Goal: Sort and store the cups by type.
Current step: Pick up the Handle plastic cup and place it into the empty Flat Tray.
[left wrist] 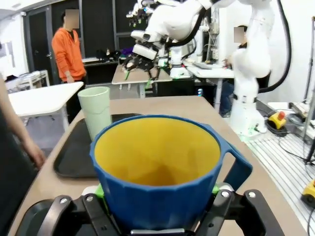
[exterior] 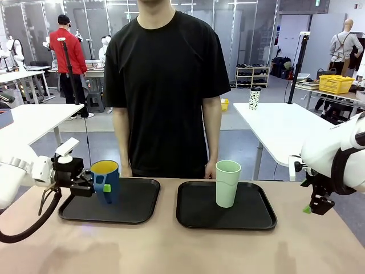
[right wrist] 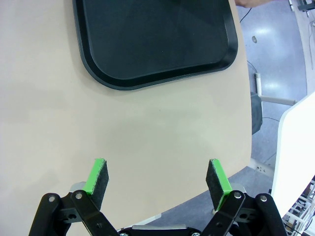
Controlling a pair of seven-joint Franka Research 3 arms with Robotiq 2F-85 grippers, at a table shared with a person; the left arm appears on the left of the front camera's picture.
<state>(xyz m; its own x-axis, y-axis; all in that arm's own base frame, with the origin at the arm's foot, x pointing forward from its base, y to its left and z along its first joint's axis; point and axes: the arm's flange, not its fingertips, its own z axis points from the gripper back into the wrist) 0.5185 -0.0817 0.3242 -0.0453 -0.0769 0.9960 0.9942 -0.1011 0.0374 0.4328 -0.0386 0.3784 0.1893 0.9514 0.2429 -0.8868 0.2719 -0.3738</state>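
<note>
Left gripper (exterior: 98, 185) pinches the yellow-lined dark blue handled mug (exterior: 106, 180) above the left black tray (exterior: 140, 206); mint-green tumbler (exterior: 227, 183) stands upright in the right black tray (exterior: 256, 220); right gripper (right wrist: 156, 179) spread, empty.

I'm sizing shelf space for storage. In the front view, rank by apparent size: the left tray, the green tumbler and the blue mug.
1. Left tray, by far the widest.
2. Green tumbler, taller than the mug.
3. Blue mug, held in the left tool; shorter but wider than the tumbler, so those two are close.

Blue mug (exterior: 106, 178) (yellow inside) upright; mint tumbler (exterior: 227, 182) upright.
</note>
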